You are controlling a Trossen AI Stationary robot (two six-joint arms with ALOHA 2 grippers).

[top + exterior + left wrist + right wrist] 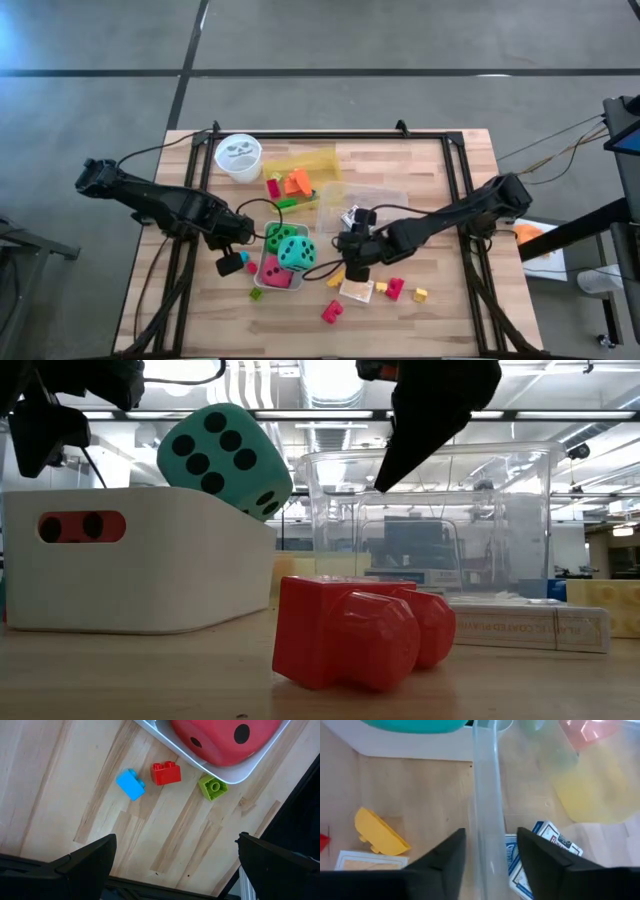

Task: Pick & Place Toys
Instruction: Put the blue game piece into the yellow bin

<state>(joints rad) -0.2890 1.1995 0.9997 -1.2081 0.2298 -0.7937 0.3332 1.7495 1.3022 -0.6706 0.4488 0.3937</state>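
Red block (pixel 360 632) foreground | right claw (pixel 400 460) above, apart | card pack (pixel 520 622) beside

The bin wall (pixel 140 560) hides most of the red die (pixel 82 527); the teal die (pixel 415 725) rises above it.

On the tabletop (pixel 440 200) a bin (pixel 283 262) stands near the middle, with three dice (pixel 295 251) inside it, and a clear box (pixel 362 203) stands just to its right. Behind them are a cup (pixel 239 157) at the left and a tray (pixel 300 165) beside it. Small blocks (pixel 396 288) and a card pack (pixel 357 290) lie in front, to the right of the bin, and more blocks (pixel 165 773) lie at its left front corner.
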